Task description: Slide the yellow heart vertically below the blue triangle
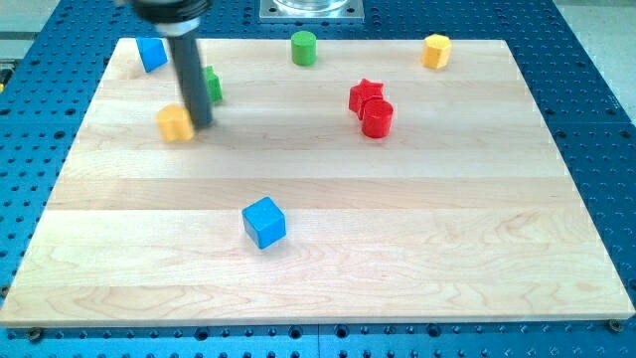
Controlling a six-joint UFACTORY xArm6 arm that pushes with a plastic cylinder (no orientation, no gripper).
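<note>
The yellow heart (175,123) lies at the view's upper left on the wooden board (328,268). The blue triangle (151,54) sits near the board's top left corner, above the heart and slightly to its left. My rod comes down from the view's top, and my tip (202,125) rests just right of the yellow heart, touching or nearly touching its right side.
A green block (212,87) is partly hidden behind the rod. A green cylinder (303,48) sits at the top centre and a yellow block (436,51) at the top right. A red star (365,94) touches a red cylinder (378,118). A blue cube (264,222) lies below centre.
</note>
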